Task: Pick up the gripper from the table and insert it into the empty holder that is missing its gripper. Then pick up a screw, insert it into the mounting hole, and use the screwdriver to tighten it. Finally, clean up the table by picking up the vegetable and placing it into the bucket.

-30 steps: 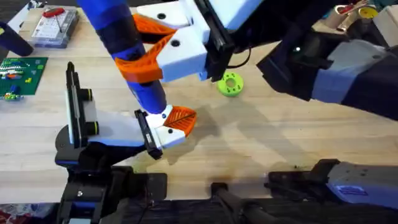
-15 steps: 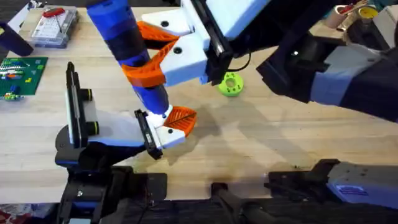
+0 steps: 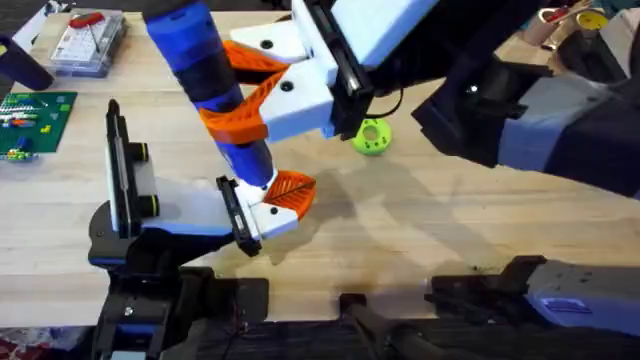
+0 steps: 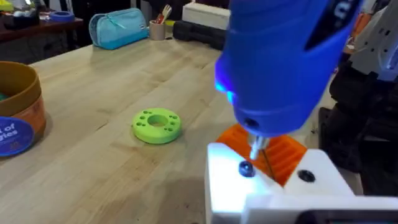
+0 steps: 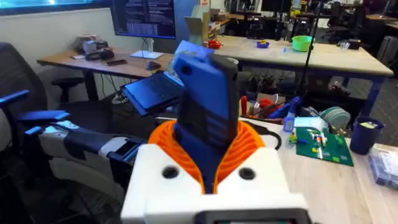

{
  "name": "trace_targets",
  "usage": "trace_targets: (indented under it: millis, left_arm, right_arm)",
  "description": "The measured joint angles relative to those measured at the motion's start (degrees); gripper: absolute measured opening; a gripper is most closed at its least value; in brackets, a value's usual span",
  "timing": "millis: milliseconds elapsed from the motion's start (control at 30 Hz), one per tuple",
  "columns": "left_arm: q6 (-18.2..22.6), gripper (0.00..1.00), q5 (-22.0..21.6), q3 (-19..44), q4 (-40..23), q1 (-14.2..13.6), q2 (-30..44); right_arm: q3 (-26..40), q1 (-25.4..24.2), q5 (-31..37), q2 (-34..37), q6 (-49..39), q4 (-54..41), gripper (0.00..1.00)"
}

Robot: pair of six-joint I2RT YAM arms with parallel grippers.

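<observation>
- Right end effector (image 3: 245, 95): orange pads clamped around the blue screwdriver (image 3: 205, 75), held tilted, bit down.
- Bit tip beside a dark screw (image 4: 246, 168) on the white part at the left end effector (image 3: 275, 200), which is closed.
- Green disc (image 3: 371, 136): on the surface, mid-area, apart from both.

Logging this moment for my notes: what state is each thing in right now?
screwdriver: upright, tilted, gripped by the right gripper, bit on a screw.
left gripper: white with orange pads, under the bit.
lime-green disc: flat on the table, untouched.
bucket: upright.
</observation>
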Motion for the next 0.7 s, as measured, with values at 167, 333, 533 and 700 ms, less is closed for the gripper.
trace_targets:
  millis: [167, 333, 533, 700]
  left_arm:
    - [0.0, 0.013, 0.0, 0.0, 0.0, 0.0, 0.0]
    - [0.0, 0.013, 0.0, 0.0, 0.0, 0.0, 0.0]
    - [0.0, 0.013, 0.0, 0.0, 0.0, 0.0, 0.0]
    - [0.0, 0.013, 0.0, 0.0, 0.0, 0.0, 0.0]
  right_arm:
    - [0.0, 0.0, 0.0, 0.0, -0.9, 0.0, 0.055]
    - [0.0, 0.0, 0.0, 0.0, -1.4, 0.0, 0.054]
    - [0.0, 0.0, 0.0, 0.0, -1.4, 0.0, 0.056]
    - [0.0, 0.1, 0.0, 0.0, -1.4, 0.0, 0.054]
